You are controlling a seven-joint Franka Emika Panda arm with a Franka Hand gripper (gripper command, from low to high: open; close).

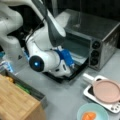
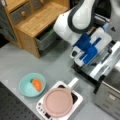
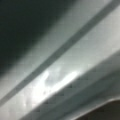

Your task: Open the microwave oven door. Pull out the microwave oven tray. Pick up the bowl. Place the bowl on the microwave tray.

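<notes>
Microwave oven door (image 1: 78,70) down flat on its hinge, dark panel lying in front of the microwave oven (image 1: 100,37); first step done, judging from both front views. Gripper (image 1: 68,62) low over that open door, right at the oven mouth, blue body (image 2: 86,56) tilted toward the cavity. Cannot tell how the jaws stand, nor whether anything sits between them. Wrist view filled with slanting grey metal bands and a dark edge, very close up; could be the microwave oven tray or the door's inner face, not clear which. Looks like the tray step in hand: reaching for the tray's front edge. Calls for a firm pinch on a thin metal lip and a straight, level draw over the door, without scraping it.

Bowl (image 2: 32,84) untouched on the worktop (image 2: 22,61), well apart from the gripper, orange lump inside; also at a front view's bottom (image 1: 92,113). Just beside it, pink plate (image 2: 58,102) on a white slab (image 2: 78,99). Wooden cabinet (image 2: 37,22) farther off, drawer open.
</notes>
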